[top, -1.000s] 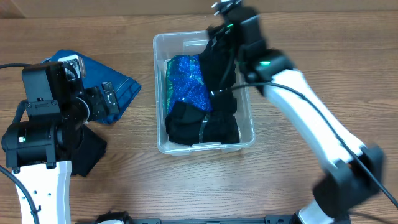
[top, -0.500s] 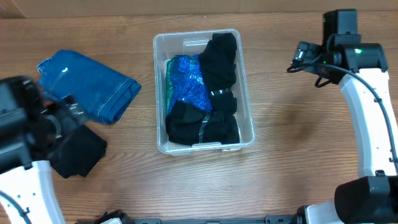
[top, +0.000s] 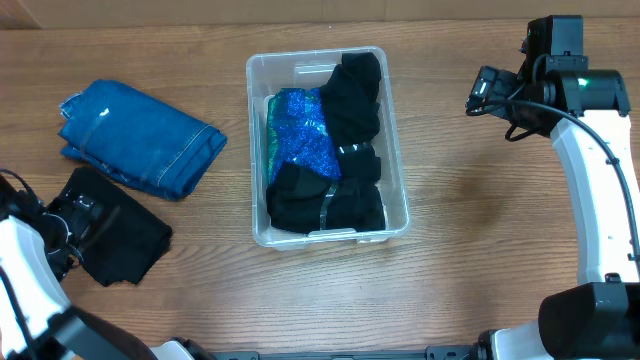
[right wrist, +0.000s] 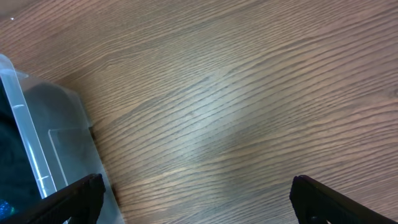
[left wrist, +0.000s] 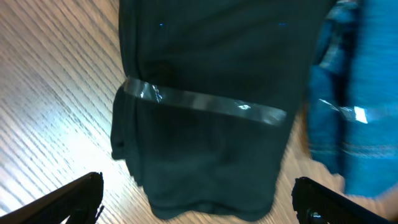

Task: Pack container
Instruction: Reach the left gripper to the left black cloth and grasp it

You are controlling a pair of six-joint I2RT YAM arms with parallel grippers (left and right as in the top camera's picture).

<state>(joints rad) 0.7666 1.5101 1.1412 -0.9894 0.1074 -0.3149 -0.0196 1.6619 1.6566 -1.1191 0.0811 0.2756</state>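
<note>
The clear container [top: 256,150] stands mid-table, holding a sparkly blue cloth [top: 300,135] and black garments [top: 352,90] along its right side and front. A black folded garment [top: 125,245] bound with clear tape lies at the front left; it fills the left wrist view [left wrist: 199,106]. My left gripper [top: 80,215] is open over its left end, fingers either side of its edge [left wrist: 199,202]. My right gripper [top: 480,97] is open and empty, right of the container, above bare wood [right wrist: 199,199]. The container's corner [right wrist: 37,149] shows at its left.
A folded blue denim piece [top: 140,135] lies left of the container, just behind the black garment, and shows at the right of the left wrist view [left wrist: 360,93]. Wooden table [top: 480,220] all round.
My right arm has pulled out of the container and swung to the right. My left arm has moved from the denim toward the front left, over the black folded garment.
</note>
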